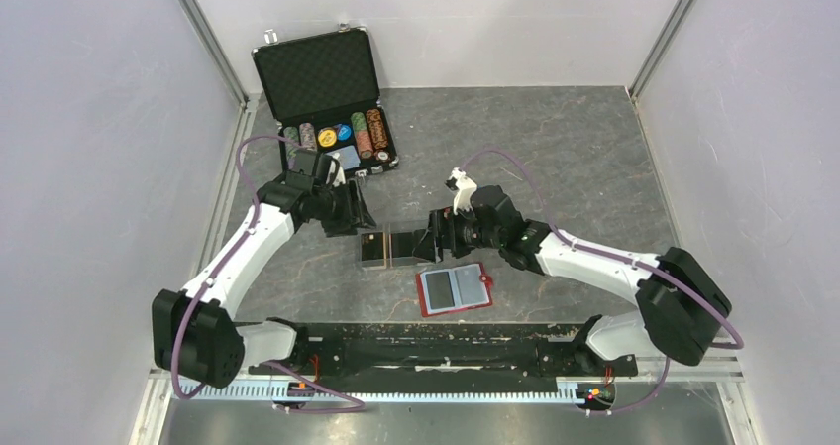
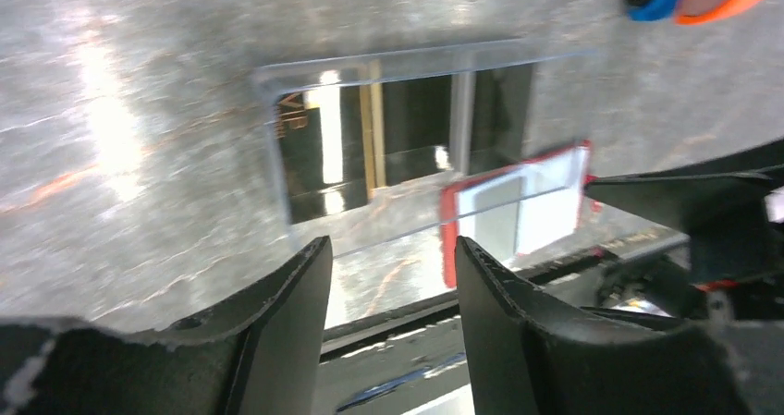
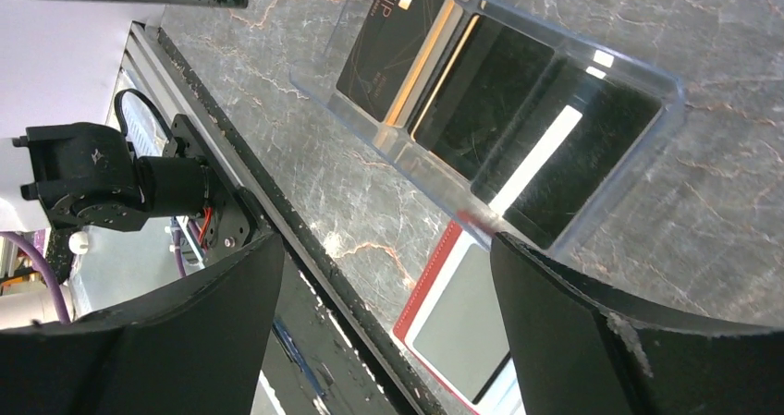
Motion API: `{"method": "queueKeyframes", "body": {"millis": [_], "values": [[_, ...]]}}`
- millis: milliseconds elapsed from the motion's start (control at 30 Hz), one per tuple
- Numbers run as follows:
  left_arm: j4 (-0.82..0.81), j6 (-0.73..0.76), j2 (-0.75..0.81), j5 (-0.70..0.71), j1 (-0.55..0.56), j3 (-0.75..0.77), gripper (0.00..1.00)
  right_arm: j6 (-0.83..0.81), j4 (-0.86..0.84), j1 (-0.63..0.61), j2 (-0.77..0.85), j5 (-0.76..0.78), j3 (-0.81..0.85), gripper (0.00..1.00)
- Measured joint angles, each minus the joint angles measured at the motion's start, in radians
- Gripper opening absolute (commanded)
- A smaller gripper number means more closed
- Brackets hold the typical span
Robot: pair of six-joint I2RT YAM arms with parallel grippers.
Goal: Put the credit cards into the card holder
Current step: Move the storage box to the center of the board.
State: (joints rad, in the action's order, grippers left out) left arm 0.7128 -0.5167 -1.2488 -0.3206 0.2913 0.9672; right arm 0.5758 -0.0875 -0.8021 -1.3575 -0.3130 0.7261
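Credit cards (image 3: 393, 45) show in one place only: at least one lies in an end compartment of a clear tray (image 3: 647, 91), a dark face marked VIP with a gold edge. A second gold line runs beside the divider, and I cannot tell whether it is another card or a reflection.

Nearest the arm bases, at about 5 o'clock from the tray, the red card holder lies open on the table (image 1: 555, 148). Its panels look grey and white, and whether a card sits in it cannot be made out.

The tray rests flat mid-table. Its other two compartments hold black cards too.

At 3 o'clock, the right gripper (image 3: 384, 258) hangs just beside the tray's end with its jaws spread wide and nothing between them. At 10 o'clock, the left gripper (image 2: 388, 281) is close to the other end, jaws apart and likewise empty.

Farthest back, at 11 o'clock, a black briefcase (image 1: 322, 88) stands open with poker chips (image 1: 337, 135) and a pale blue card (image 1: 347, 155); none of these belong to the task.

My judgement: the task is not finished, since cards still lie in the tray.
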Motion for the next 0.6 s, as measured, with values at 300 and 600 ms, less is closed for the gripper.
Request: {"method": "queueKeyframes", "body": {"millis": [300,600], "values": [[0.18,0.084,-0.058,0.22,0.001,0.031,0.46,0.018,-0.043,-0.037,-0.203,-0.031,0.121,0.62],[0.099,0.084,-0.156,0.153,0.005,-0.055,0.35,0.066,-0.118,-0.055,-0.354,-0.068,0.166,0.5]]}}
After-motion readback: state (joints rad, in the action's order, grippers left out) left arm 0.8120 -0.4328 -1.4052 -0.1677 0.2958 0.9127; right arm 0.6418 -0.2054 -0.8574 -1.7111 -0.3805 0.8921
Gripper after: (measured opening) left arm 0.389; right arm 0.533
